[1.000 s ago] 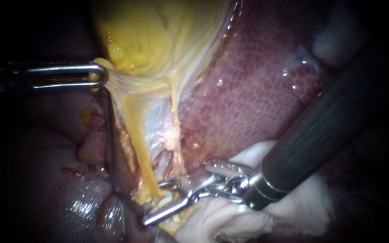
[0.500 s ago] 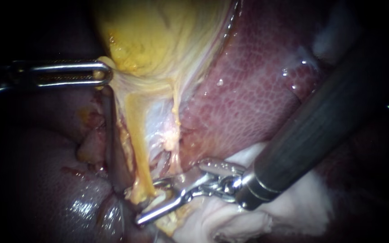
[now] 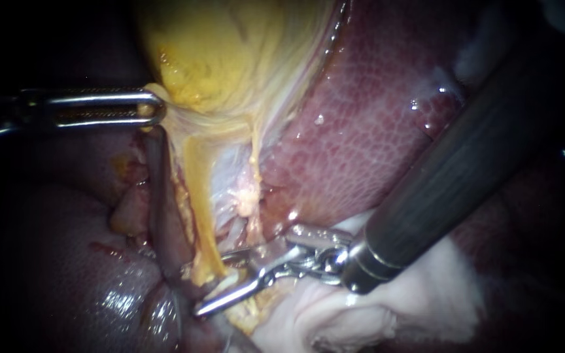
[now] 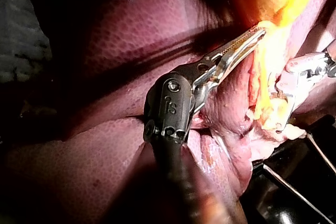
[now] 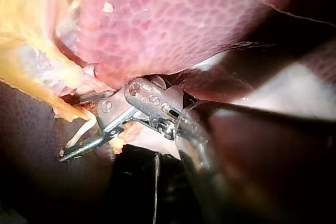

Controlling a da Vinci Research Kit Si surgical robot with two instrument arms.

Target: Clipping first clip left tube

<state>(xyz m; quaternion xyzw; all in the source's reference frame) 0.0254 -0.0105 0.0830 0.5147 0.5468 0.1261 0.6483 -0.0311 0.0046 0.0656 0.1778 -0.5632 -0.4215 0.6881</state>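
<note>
Endoscope view shows the left instrument [image 3: 155,108] with its jaws pressed together on a pale fold at the lower edge of the yellow gallbladder [image 3: 230,52], which spreads away from them beside the mottled red liver [image 3: 374,131]. The right instrument [image 3: 212,282] has its jaws spread with a clear gap. The left tube [image 3: 197,209], a yellow strand running down from the gallbladder, passes between those jaws at its lower end; whether both jaws touch it cannot be told.

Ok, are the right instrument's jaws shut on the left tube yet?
No, the right instrument has its jaws wide apart astride the left tube.
</note>
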